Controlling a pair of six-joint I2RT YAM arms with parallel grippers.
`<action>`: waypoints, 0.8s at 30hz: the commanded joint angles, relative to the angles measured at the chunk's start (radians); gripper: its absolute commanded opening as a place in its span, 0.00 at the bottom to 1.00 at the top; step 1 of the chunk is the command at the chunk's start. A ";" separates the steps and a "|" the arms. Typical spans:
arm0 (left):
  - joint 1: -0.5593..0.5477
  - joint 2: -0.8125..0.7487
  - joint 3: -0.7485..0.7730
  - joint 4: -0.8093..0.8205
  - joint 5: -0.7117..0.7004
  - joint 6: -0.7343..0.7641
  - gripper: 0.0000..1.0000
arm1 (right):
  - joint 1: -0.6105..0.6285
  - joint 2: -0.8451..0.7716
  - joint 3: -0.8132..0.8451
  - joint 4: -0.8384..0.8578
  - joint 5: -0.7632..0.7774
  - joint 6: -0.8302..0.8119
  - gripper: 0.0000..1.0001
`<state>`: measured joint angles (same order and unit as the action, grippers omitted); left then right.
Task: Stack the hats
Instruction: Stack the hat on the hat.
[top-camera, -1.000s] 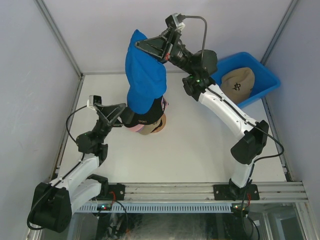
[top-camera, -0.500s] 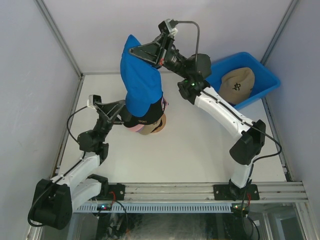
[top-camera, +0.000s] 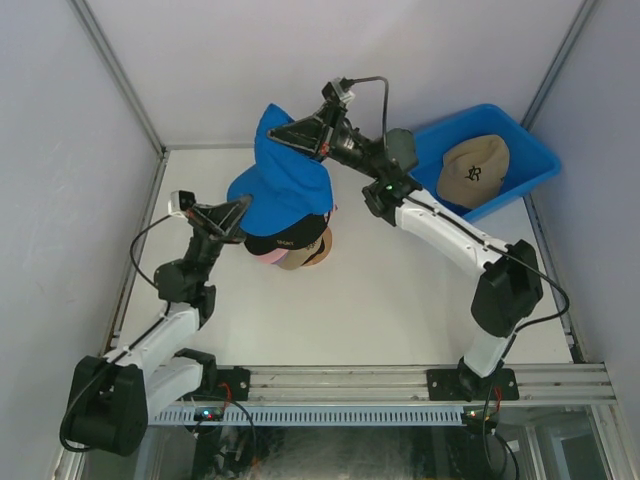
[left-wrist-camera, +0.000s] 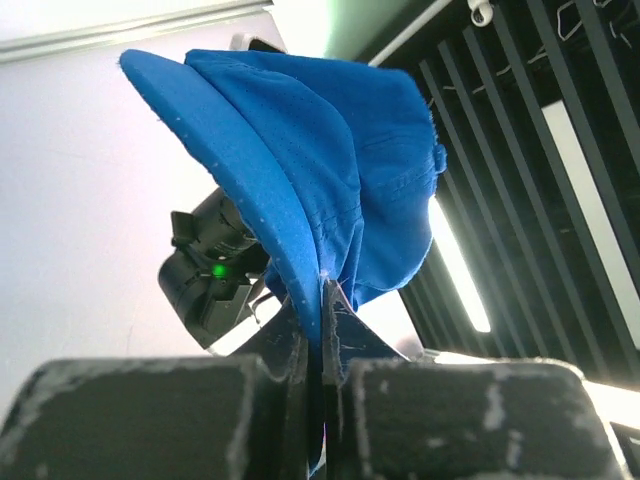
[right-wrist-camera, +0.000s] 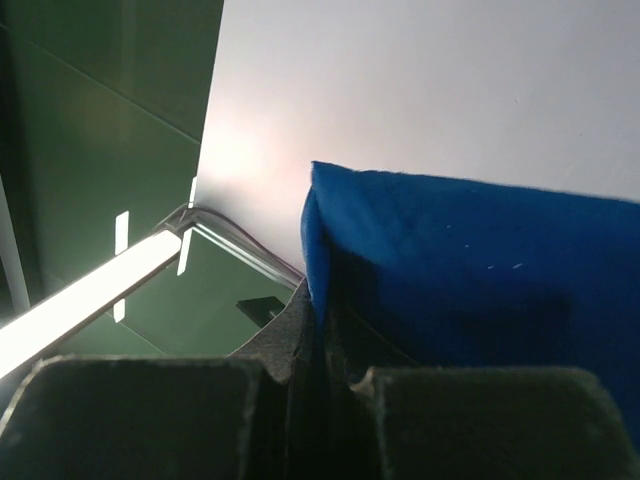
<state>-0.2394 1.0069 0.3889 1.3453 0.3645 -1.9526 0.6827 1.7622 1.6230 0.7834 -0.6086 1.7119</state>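
Evidently soft and light to handle: blue cap (top-camera: 285, 185) of solid weave, limp crown, stiffer curved brim; best pinched at the hem; hangs at upper centre over the stacked caps (top-camera: 290, 245); pinched at opposite edges by left gripper (left-wrist-camera: 322, 300) and right gripper (right-wrist-camera: 318, 315), both clamped tight on fabric.

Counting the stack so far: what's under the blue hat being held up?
A black hat peeks out beneath the blue hat, with edges of a pink hat and a tan hat below it. Their support is covered.
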 joint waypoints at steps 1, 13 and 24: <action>0.046 -0.040 -0.081 0.048 -0.040 0.026 0.00 | -0.055 -0.114 -0.078 0.055 -0.034 -0.041 0.00; 0.133 -0.012 -0.194 0.034 -0.033 0.133 0.00 | -0.199 -0.156 -0.174 -0.205 -0.175 -0.271 0.03; 0.203 0.006 -0.230 0.007 -0.014 0.218 0.00 | -0.218 -0.029 -0.112 -0.313 -0.240 -0.381 0.10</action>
<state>-0.0620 1.0142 0.1875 1.3338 0.3466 -1.8000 0.4698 1.6936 1.4544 0.5091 -0.8173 1.4063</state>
